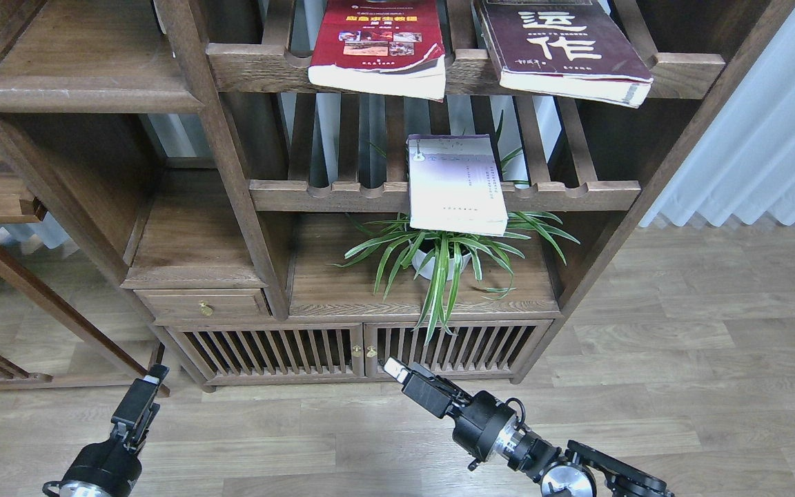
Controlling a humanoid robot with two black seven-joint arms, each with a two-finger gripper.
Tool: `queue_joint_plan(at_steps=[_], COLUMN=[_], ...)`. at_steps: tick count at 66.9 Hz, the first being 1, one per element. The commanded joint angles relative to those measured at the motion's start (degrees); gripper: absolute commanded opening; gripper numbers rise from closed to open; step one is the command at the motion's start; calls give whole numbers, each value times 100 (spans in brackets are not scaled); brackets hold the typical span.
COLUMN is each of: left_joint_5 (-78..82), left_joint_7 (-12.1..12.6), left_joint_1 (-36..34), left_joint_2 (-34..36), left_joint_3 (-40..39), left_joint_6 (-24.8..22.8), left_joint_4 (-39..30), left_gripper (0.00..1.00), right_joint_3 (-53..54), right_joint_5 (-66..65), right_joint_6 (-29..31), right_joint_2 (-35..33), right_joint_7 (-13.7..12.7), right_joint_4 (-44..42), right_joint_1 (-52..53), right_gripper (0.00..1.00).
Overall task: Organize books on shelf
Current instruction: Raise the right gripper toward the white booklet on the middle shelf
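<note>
Three books lie flat on slatted racks. The bright red book (378,45) and the dark maroon book (563,48) with white characters lie on the upper rack and overhang its front rail. The pale lavender-white book (456,183) lies on the middle rack and juts out over its rail. The solid dark wood shelf (83,93) with a rounded front edge is at the upper left, and nothing shows on it. My left gripper (152,377) and right gripper (397,371) hang low over the floor, far below the books. Their fingers cannot be told apart, and neither holds anything that shows.
A potted spider plant (442,259) stands on the board under the lavender book, its leaves reaching up past it. Below are a small drawer (204,304) and slatted cabinet doors (359,348). Upright posts divide the bays. A white curtain (763,138) hangs at the right.
</note>
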Motion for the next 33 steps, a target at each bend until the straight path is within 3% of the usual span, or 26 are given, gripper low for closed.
queue_joint_plan(at_steps=[1, 33], left_joint_5=[-17, 0], left_joint_7=[-62, -9], left_joint_1=[34, -98], left_joint_2=[11, 20], left_joint_3=[13, 127], left_joint_6=[0, 0], left_joint_4=[5, 40], left_gripper=[100, 100], right_joint_3=[8, 61], right_joint_5=[5, 1147], right_joint_6=[-1, -1], right_joint_2=[63, 643], right_joint_7=[-17, 1], right_joint_4=[-27, -414], right_joint_1=[29, 188], right_gripper=[100, 100])
